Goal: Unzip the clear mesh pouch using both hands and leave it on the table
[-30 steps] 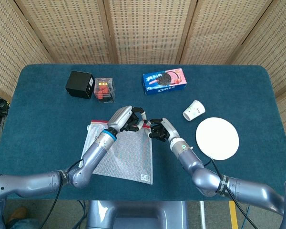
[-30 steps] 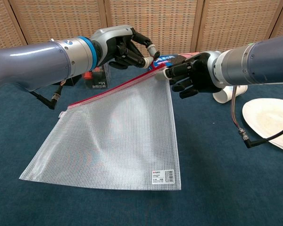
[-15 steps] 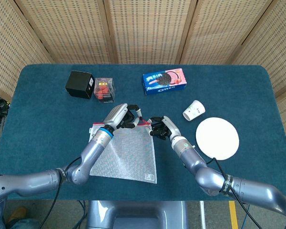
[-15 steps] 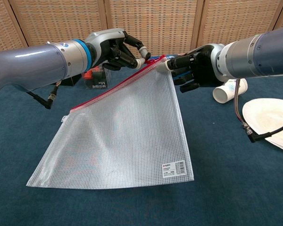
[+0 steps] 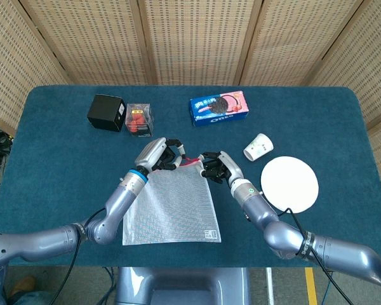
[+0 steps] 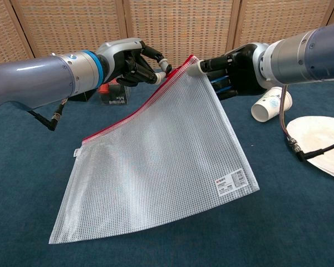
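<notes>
We see the left hand [image 6: 134,62] with its fingers [image 6: 162,67] pinching the red zipper edge of the mesh pouch [image 6: 156,167], and the right hand [image 6: 236,69] gripping the pouch's top corner just beside it. Both arms reach inward over the counter [image 5: 63,159], lifting that corner. Whether the zipper has parted, we cannot tell.

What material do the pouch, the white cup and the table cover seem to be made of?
Pouch: likely clear soft plastic with a woven grid inside; it sags and shows the cloth through it. Its red top edge looks like a plastic zip strip.
White cup: probably paper, matte, with small print.
Table cover: dark blue felt-like fabric, dull and slightly fuzzy.
</notes>
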### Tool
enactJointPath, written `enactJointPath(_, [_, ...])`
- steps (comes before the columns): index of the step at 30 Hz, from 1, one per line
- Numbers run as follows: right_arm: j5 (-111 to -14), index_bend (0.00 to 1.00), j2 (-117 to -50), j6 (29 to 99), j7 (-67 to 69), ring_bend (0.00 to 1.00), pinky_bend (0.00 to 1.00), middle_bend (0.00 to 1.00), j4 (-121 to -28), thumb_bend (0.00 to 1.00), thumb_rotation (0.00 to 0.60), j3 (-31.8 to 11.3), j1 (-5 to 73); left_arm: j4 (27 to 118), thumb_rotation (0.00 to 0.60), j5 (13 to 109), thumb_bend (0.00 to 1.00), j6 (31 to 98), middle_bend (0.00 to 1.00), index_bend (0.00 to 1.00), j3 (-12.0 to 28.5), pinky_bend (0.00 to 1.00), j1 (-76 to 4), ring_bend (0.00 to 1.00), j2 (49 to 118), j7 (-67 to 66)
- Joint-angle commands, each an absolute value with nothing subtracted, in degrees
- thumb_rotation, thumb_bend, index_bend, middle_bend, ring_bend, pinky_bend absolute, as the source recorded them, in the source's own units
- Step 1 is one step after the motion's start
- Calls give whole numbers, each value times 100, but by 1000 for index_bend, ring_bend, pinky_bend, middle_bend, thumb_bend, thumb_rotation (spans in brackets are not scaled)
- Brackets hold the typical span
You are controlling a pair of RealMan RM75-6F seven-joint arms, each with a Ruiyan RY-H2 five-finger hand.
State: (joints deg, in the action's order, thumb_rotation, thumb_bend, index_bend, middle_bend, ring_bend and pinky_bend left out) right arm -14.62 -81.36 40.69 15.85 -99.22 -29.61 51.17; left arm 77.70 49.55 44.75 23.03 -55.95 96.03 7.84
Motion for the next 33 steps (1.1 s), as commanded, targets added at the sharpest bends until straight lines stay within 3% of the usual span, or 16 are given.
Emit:
enactJointPath(1, [-1541, 717, -8136, 4081, 1637, 853, 1000, 883, -9931, 879, 600, -2978, 5097, 7761, 600, 4966, 570, 4465, 976, 933, 2303, 1000, -5590, 997, 9605, 798])
enactJointPath(33, [-1814, 729, -7988, 4282, 2160, 856, 1000, 888, -10079, 875, 600, -3265, 4907, 7645, 600, 4963, 571, 4357, 976, 934, 2284, 1000, -5511, 997, 9545, 860])
